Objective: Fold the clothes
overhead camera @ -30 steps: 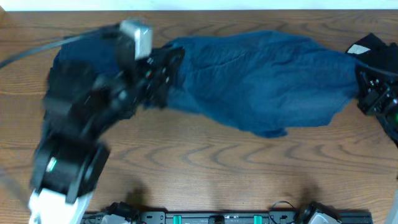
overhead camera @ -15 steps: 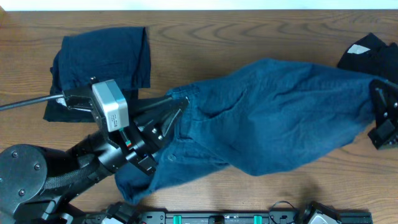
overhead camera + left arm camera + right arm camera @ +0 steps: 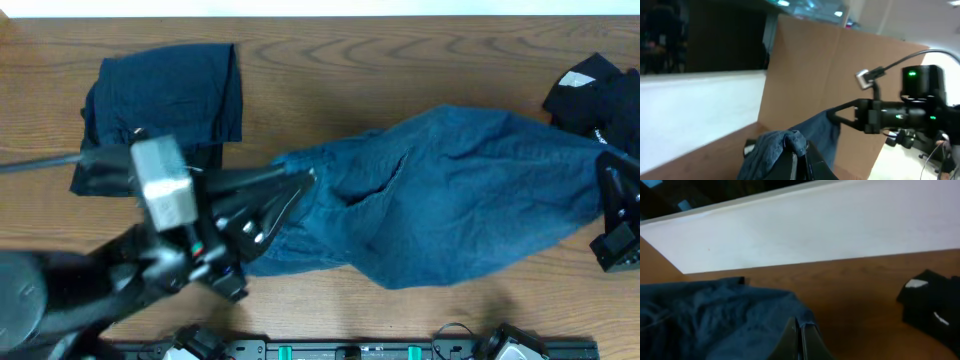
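Overhead: navy shorts (image 3: 450, 195) hang stretched across the centre and right of the frame, bunched rather than spread flat, a lower edge sagging toward the table (image 3: 400, 50). Left gripper (image 3: 300, 185) is at the cloth's left end, jaws pressed together on a pinch of fabric. Right gripper (image 3: 607, 200) is at the right end near the frame edge, and its jaws are hard to read here. A folded navy garment (image 3: 165, 90) sits upper left, and a black garment (image 3: 590, 85) with a white label sits upper right. Both are well apart from the work. Left wrist view: left gripper (image 3: 799, 161) at bottom centre is closed on a gathered clump of the navy shorts (image 3: 772, 147), with cloth trailing away toward the other arm at right. Right wrist view: right gripper (image 3: 800, 336) at bottom centre has its fingers shut tight on the cloth's edge, the navy shorts (image 3: 715, 320) fill the lower left and the black garment (image 3: 935, 305) lies at right. Judgement: the step in hand is the two-arm lift and stretch before laying out. The next move calls for lowering both ends together, keeping tension so the shorts land flat and unbunched on open wood, before any fold is made.
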